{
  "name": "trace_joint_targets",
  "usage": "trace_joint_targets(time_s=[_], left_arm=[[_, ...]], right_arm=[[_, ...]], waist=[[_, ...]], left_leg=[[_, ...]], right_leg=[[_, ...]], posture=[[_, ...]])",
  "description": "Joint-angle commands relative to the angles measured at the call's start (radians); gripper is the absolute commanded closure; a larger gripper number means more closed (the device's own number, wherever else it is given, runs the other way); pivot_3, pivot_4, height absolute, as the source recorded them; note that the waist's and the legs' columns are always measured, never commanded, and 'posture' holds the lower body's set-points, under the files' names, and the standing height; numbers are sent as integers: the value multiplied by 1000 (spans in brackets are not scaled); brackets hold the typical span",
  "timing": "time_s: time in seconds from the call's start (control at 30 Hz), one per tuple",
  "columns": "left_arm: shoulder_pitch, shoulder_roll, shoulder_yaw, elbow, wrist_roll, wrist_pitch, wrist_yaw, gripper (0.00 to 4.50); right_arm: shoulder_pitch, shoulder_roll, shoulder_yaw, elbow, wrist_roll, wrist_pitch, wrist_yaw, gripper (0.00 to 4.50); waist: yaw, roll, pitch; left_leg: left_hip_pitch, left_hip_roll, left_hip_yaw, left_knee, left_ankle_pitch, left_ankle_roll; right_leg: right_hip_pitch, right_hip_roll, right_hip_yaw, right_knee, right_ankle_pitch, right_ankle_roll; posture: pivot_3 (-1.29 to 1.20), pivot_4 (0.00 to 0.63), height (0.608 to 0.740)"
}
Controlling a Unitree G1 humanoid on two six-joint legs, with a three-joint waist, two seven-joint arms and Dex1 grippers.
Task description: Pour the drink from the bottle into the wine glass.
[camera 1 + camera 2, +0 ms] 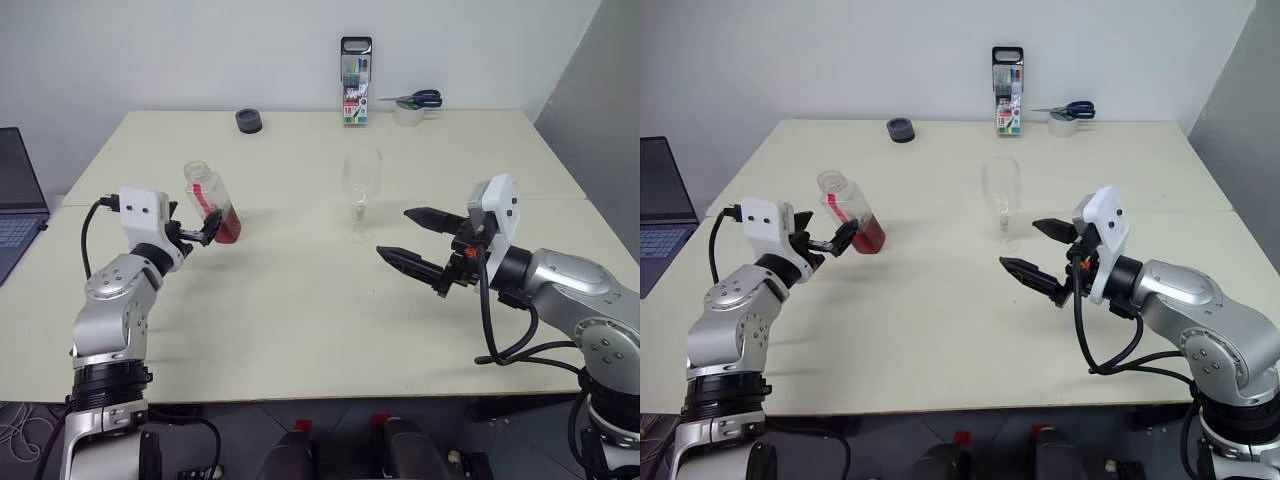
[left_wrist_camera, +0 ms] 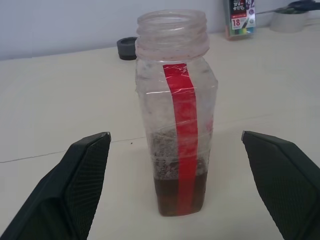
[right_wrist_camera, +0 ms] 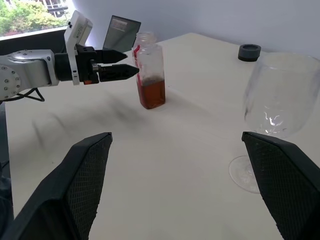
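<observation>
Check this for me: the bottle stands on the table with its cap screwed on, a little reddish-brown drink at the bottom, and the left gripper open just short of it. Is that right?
Not quite. The bottle has no cap on: the left wrist view shows its threaded mouth open. The rest holds: it stands upright on the table, with a little reddish-brown drink at the bottom, and the left gripper has its fingers open just short of it.

The bottle (image 1: 212,201) stands on the table (image 1: 300,320), on its left part, and the drink (image 1: 228,228) sits in its bottom. The wine glass (image 1: 361,190) stands to its right, near the middle. Behind them, at the far edge, stand a cap (image 1: 249,121), a marker pack (image 1: 356,82), scissors (image 1: 412,99) on a tape roll (image 1: 408,115). A laptop (image 1: 17,200) lies left of the table.
</observation>
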Motion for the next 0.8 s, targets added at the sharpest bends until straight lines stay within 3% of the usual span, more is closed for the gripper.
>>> trace_joint_targets(time_s=[0.03,0.8], left_arm=[[-48,8,-5,41,14,-56,-17,0],[-250,-8,-52,455,88,-326,-72,0]], right_arm=[[-4,-10,-31,-31,21,-15,-4,66],[-15,-9,-29,-5,15,-23,-21,66]], waist=[[0,0,0],[0,-1,0]], left_leg=[[0,0,0,0,0,0],[0,0,0,0,0,0]], right_leg=[[0,0,0,0,0,0],[0,0,0,0,0,0]], posture=[[0,150,740],[0,150,740]])
